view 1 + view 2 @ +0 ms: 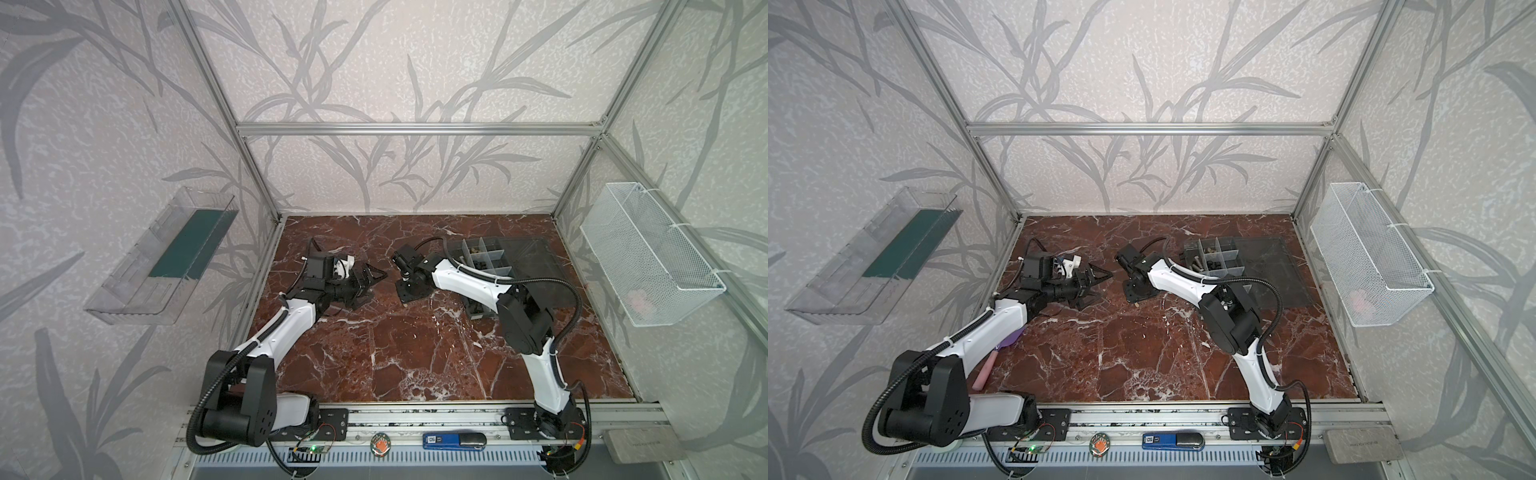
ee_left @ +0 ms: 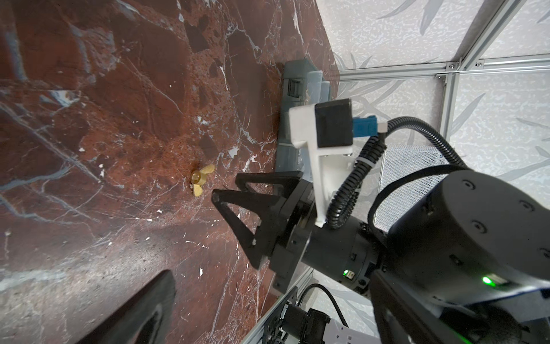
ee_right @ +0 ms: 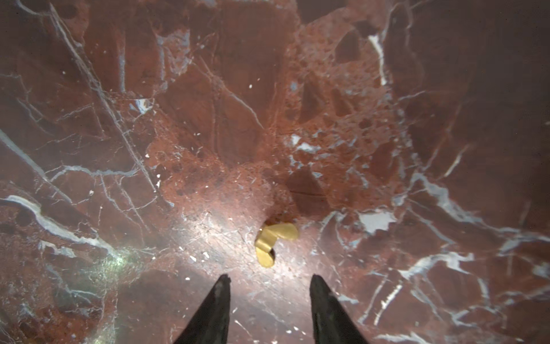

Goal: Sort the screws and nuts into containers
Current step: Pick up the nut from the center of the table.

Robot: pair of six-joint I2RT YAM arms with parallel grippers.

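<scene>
A brass wing nut (image 3: 275, 241) lies alone on the red marble table; the left wrist view also shows the wing nut (image 2: 201, 180). My right gripper (image 3: 270, 280) hangs just short of it, open, with nothing between its fingers. In both top views the right gripper (image 1: 409, 291) points down at mid-table, its tips hidden under the wrist. My left gripper (image 1: 374, 286) is open wide and empty, a little to the left, facing the right one. The dark grey organizer box (image 1: 461, 245) with its containers sits behind the right arm. Screws (image 1: 1198, 264) lie in some compartments.
The box's smoky lid (image 1: 532, 257) lies open flat to the right. A white wire basket (image 1: 648, 257) hangs on the right wall and a clear bin (image 1: 166, 257) on the left. A pink and purple object (image 1: 984, 370) lies under the left arm. Aluminium frame posts ring the table.
</scene>
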